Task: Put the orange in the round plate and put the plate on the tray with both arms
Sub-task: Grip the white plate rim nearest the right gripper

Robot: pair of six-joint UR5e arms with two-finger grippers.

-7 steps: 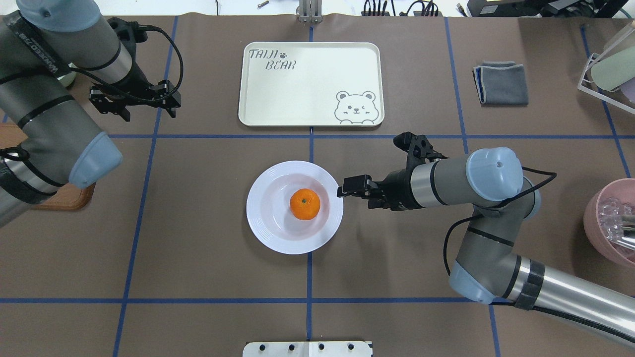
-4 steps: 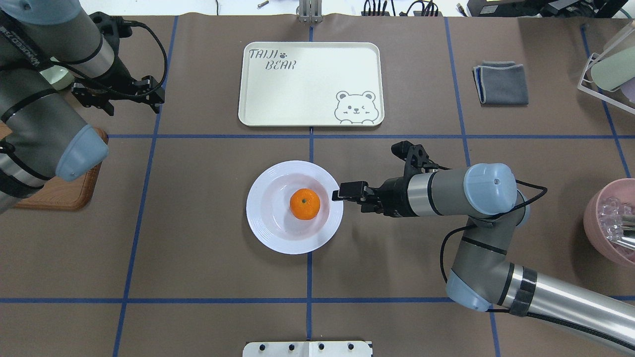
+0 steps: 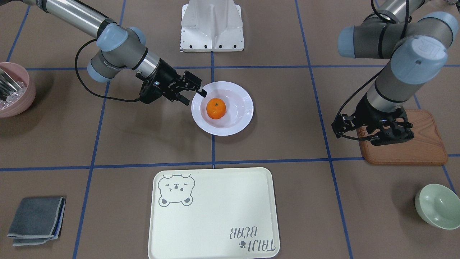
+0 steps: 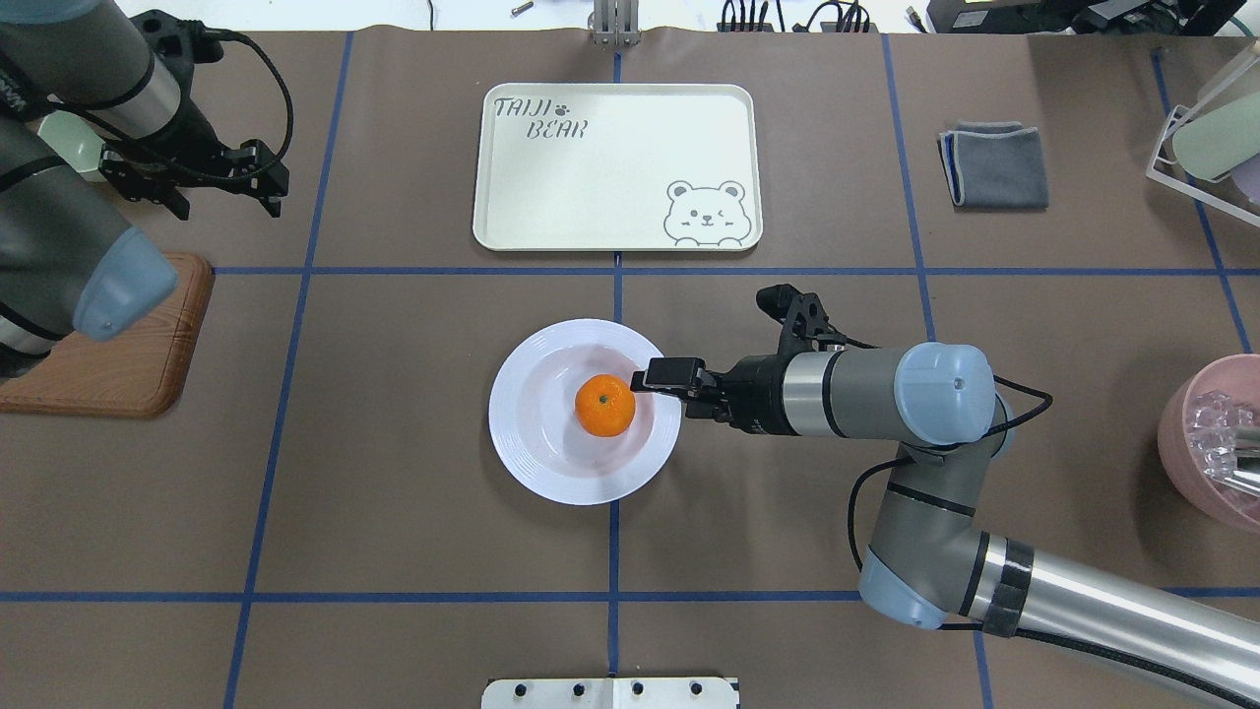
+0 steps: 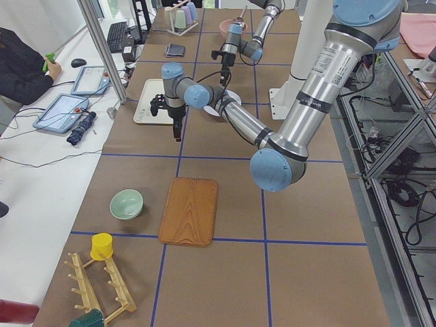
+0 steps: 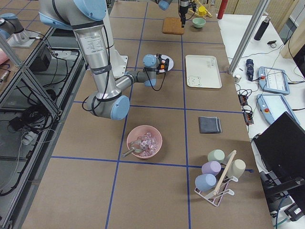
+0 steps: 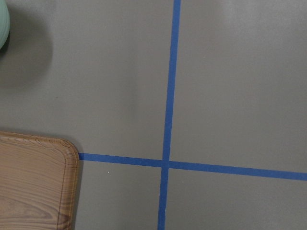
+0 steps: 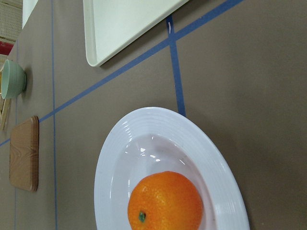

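1. A brown wooden board (image 3: 426,153) lay flat near one end of the table, with a pale green bowl (image 3: 438,205) near it but apart.
2. A pink bowl (image 4: 1178,443) at the opposite end held clear chunks and a metal utensil.
3. A folded grey cloth (image 4: 994,164) lay beside a blue tape line (image 7: 168,96).
4. Four pastel cups (image 6: 211,168) rested on a rack, and a yellow cup (image 5: 101,246) sat on a wooden peg stand.

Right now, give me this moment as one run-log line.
orange: in round plate | round plate: not yet on tray | right gripper: open, at plate rim | left gripper: open, away
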